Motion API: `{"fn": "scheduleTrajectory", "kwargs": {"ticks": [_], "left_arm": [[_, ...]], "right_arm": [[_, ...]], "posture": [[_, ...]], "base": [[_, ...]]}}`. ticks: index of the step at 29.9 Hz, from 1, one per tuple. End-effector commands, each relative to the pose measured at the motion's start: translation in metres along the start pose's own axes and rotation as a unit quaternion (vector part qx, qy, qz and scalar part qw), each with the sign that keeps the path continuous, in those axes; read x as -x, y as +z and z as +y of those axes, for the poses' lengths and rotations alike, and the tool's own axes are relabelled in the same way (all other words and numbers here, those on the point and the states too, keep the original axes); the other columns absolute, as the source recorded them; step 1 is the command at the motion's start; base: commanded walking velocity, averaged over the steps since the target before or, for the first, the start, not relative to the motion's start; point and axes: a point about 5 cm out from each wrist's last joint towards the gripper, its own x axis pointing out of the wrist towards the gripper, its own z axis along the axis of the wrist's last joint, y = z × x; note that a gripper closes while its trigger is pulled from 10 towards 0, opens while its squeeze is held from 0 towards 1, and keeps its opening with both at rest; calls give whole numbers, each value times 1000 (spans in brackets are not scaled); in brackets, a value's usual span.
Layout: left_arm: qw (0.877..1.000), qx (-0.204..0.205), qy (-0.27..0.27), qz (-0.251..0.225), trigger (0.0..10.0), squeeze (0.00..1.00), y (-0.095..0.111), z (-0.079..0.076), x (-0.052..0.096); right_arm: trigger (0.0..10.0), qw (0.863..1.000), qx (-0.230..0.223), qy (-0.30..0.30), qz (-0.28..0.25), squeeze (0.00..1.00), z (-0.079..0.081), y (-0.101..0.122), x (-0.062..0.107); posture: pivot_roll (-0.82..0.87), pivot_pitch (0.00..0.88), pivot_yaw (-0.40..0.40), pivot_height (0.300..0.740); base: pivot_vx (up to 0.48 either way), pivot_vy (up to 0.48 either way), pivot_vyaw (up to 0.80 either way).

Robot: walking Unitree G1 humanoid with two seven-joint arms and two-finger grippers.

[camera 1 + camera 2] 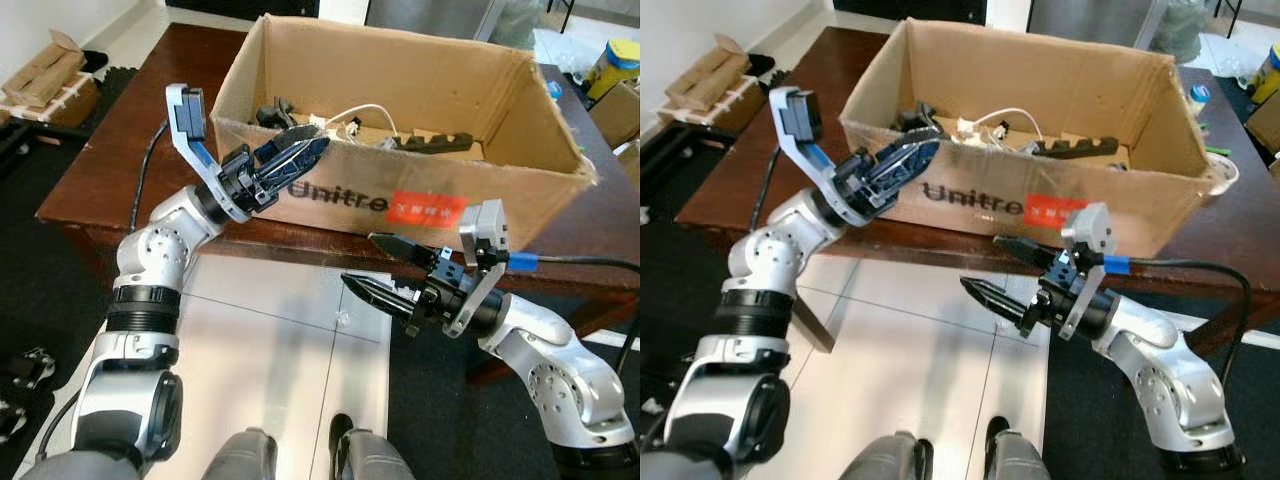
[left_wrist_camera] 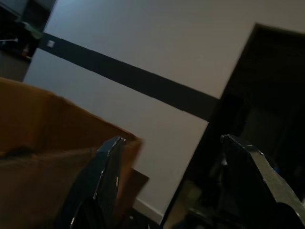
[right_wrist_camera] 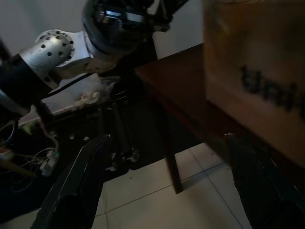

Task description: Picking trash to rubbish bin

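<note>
Here, left tool (image 1: 300,153) in front of box (image 1: 500,110), empty

Dark brown wooden table (image 1: 120,160), bearing on its top a large open cardboard box (image 1: 430,70) printed "Unitre" beside a red label (image 1: 428,209) on the near wall. Inside the box: white cable (image 1: 365,112), black ridged part (image 1: 436,143), other dark odds and ends. Below the table's near edge, pale tiled floor (image 1: 270,370). Beyond the table's left end, stacked cardboard pieces (image 1: 50,75) on dark flooring. Past the table's far right corner, yellow container (image 1: 615,65).
</note>
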Motion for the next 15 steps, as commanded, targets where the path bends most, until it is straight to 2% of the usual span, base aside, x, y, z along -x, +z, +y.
{"fn": "scheduleTrajectory", "kwargs": {"ticks": [1,10,12,13,14,15], "left_arm": [[1000,6,-10,28,10000,0,-8,-4,4],[998,14,-9,58,10000,0,-22,-4,11],[996,22,10,89,10000,0,-38,0,21],[996,22,10,89,10000,0,-38,0,21],[994,25,21,102,10000,0,-45,2,26],[994,25,21,102,10000,0,-45,2,26]], "right_arm": [[10000,1000,-8,-6,11,0,-1,-8,1],[10000,998,-20,-48,48,0,-12,-27,5],[10000,989,-27,-121,81,0,-31,-45,13],[10000,989,-27,-121,81,0,-31,-45,13],[10000,982,-32,-158,97,0,-41,-54,18],[10000,982,-32,-158,97,0,-41,-54,18]], "posture": [[72,105,-40,740],[72,108,-39,740],[72,108,-39,740],[72,108,-39,740],[72,108,-39,740],[72,108,-39,740]], "base": [[-401,0,0],[-399,0,0],[-122,0,0],[0,0,0],[0,0,0],[0,0,0]]}}
